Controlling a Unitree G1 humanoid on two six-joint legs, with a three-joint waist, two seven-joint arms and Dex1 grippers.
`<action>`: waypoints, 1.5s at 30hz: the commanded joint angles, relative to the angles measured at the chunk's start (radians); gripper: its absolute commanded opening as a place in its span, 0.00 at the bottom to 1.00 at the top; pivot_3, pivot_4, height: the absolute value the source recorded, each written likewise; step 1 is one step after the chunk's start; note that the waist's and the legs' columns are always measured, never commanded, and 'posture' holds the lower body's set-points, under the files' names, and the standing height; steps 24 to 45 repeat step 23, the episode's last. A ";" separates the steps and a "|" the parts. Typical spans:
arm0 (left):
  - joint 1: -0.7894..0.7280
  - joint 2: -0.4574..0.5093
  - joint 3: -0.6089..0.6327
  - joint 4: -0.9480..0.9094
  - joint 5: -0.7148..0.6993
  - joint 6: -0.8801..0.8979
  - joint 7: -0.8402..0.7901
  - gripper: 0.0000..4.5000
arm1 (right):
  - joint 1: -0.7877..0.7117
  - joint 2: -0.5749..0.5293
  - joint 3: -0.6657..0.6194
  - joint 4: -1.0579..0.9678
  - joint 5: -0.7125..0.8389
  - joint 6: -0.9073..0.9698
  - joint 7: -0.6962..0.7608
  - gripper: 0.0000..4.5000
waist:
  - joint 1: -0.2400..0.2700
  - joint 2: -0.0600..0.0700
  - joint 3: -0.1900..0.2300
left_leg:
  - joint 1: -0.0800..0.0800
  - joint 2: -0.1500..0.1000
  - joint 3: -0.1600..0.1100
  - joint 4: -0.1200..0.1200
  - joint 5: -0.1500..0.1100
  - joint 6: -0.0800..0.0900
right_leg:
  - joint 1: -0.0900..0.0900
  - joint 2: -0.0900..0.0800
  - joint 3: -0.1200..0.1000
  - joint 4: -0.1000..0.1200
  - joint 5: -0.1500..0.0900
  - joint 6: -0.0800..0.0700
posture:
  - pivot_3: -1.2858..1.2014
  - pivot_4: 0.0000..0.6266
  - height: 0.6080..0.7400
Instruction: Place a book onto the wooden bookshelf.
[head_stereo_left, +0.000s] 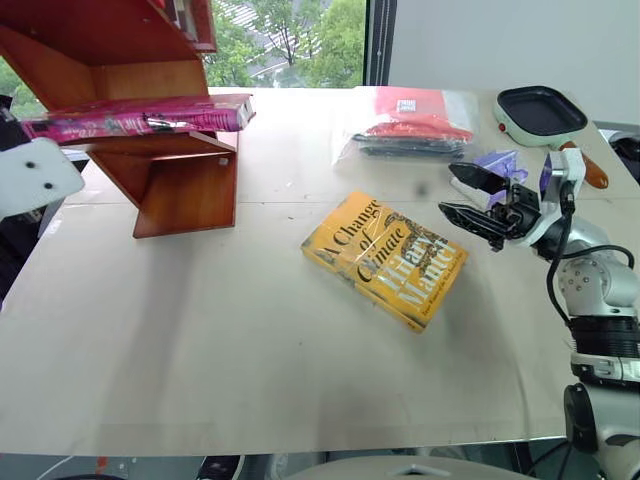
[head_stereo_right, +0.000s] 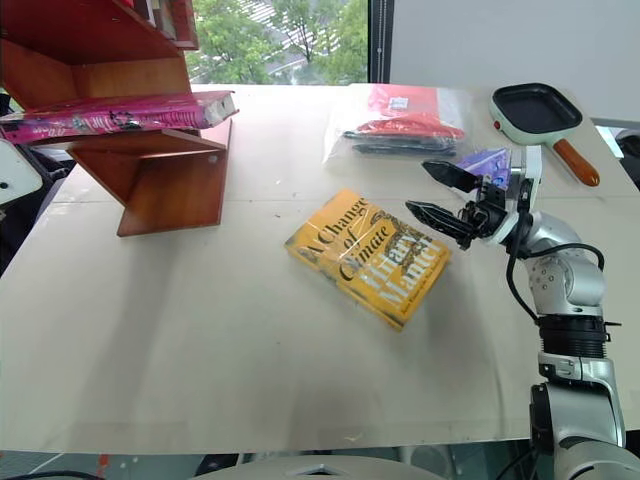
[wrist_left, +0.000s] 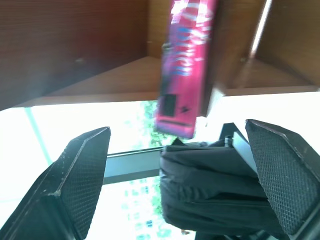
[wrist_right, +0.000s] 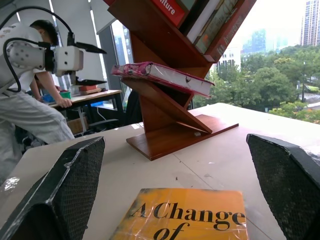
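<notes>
A: What is seen on the wooden bookshelf (head_stereo_left: 170, 165), and where is it placed?

B: The shelf is set at the far left of the table (head_stereo_left: 200, 340). The pink book (head_stereo_left: 140, 118) is laid flat on a lower board, its spine end overhanging the board's right edge. Further books (wrist_right: 200, 20) are seen leaning in the slanted compartment above it.

A: Are other containers to be noted?

B: A clear plastic bag (head_stereo_left: 410, 125) is laid at the far side of the table, with red and dark items packed inside. To its right a small black pan (head_stereo_left: 542, 112) with a pale rim and a wooden handle is seen; nothing can be made out in it.

A: How is the left gripper (wrist_left: 175, 180) described?

B: Its fingers (wrist_left: 80, 170) are spread wide and nothing is gripped between them. The pink book is seen beyond them, apart from both pads.

A: And the right gripper (head_stereo_left: 468, 195)?

B: It is held at the right above the table, pointing left, its jaws fully apart and empty. The yellow book (head_stereo_left: 385, 258) is lying flat mid-table, just beside the fingertips and untouched by them. A purple object (head_stereo_left: 500, 162) is seen just behind the gripper.

A: Is anyone else in view?

B: A person (wrist_right: 30, 105) in pale clothes is seen bent over a desk beyond the table.
</notes>
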 joint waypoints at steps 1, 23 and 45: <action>-0.062 -0.041 0.065 -0.059 -0.094 0.034 0.026 0.98 | 0.009 -0.020 -0.026 -0.023 0.005 -0.020 0.016 1.00 | 0.000 0.000 0.000 | 0.000 0.000 0.000 0.000 0.000 0.000 | 0.000 0.000 0.000 0.000 0.000 0.000 | 0.52 0.24 0.93; 0.347 -0.730 -0.439 -0.235 -0.635 0.183 0.103 0.98 | 0.465 -0.169 -0.112 0.244 -0.295 -0.483 0.022 1.00 | -0.005 -0.003 -0.005 | 0.027 -0.001 -0.002 0.006 0.000 0.000 | 0.026 0.001 0.003 0.000 -0.005 -0.001 | 0.52 0.24 0.93; 0.347 -0.730 -0.439 -0.235 -0.635 0.183 0.103 0.98 | 0.465 -0.169 -0.112 0.244 -0.295 -0.483 0.022 1.00 | -0.005 -0.003 -0.005 | 0.027 -0.001 -0.002 0.006 0.000 0.000 | 0.026 0.001 0.003 0.000 -0.005 -0.001 | 0.52 0.24 0.93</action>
